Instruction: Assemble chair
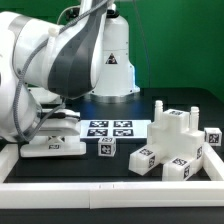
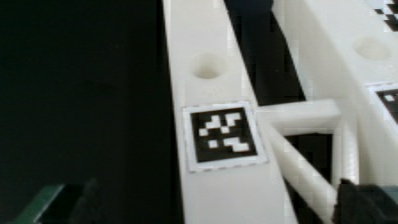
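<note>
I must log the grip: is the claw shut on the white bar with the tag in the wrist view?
No: the claw is open, its fingers standing wide apart on either side of the white bar.

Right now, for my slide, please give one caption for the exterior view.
Open gripper over a tagged white chair piece at the exterior view's left; stepped chair parts at its right.

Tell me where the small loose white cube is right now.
In the exterior view the small cube sits near the middle, just in front of the marker board, with the stepped white structure off to the exterior view's right.
</note>
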